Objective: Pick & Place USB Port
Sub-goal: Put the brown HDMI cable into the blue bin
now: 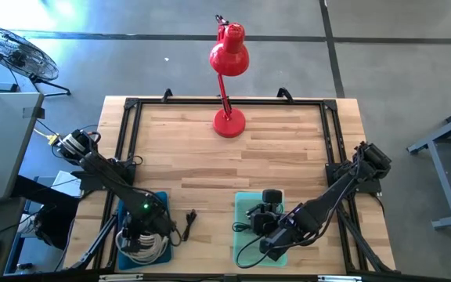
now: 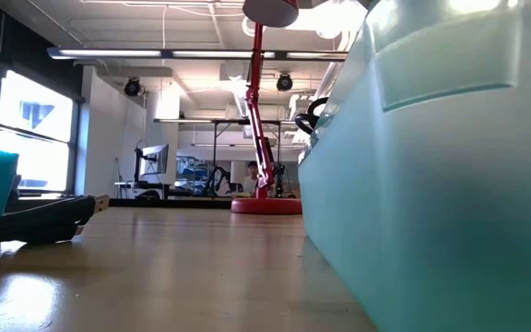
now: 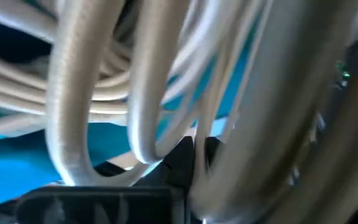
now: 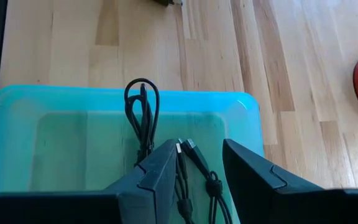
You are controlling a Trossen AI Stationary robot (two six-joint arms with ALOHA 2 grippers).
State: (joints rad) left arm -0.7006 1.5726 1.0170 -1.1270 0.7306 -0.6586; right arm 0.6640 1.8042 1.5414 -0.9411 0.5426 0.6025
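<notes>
Right jaws (image 4: 194, 171) apart over black cables (image 4: 143, 118) | left jaws (image 1: 142, 235) among white cables (image 3: 104, 93)

The left gripper (image 1: 141, 235) is sitting buried among white cables (image 3: 104, 93) in the blue bin (image 1: 161, 200), its fingertips hidden. The black cables (image 4: 143, 118) are running out of sight between the right gripper's (image 4: 199, 171) fingers.
</notes>
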